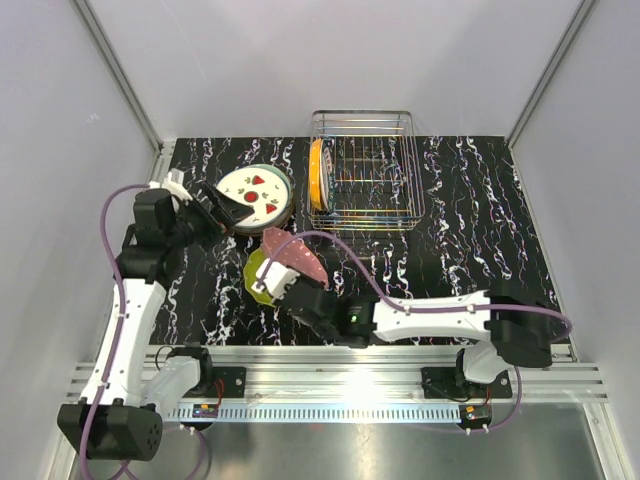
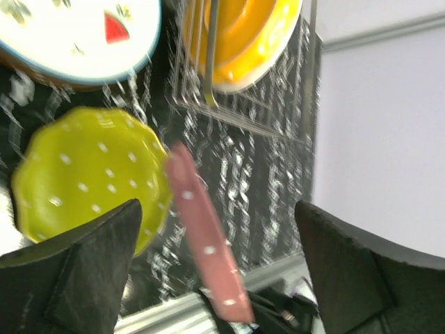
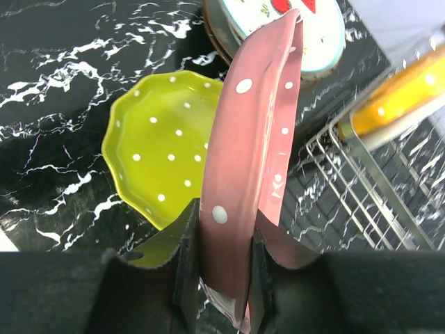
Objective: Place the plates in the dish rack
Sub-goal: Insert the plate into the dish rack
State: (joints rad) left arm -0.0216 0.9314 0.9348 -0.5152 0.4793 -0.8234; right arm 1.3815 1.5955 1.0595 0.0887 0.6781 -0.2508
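So the right tool (image 3: pixel 222 275) is pinching the pink plate (image 3: pixel 247 160) by its rim, clamped across both faces. The plate is held up on edge over the counter (image 1: pixel 470 210), with the yellow-green plate (image 3: pixel 163 142) lying flat just under it and the dish rack (image 1: pixel 365 114) a bit further back. The left tool (image 1: pixel 215 207) is spread wide with nothing in it, right by the white plate with red motifs (image 1: pixel 255 190) at the back left. One orange plate (image 1: pixel 317 175) stands in the rack's left end.

My take: these look like glazed ceramic, so stiff, fairly heavy, slick and easy to chip. A rim pinch is the only real hold, but all the weight hangs off that one spot, so I'd guess it can swivel in the grip. I'd go slow, edge-first into a slot beside the orange one, no clanking on the wires.
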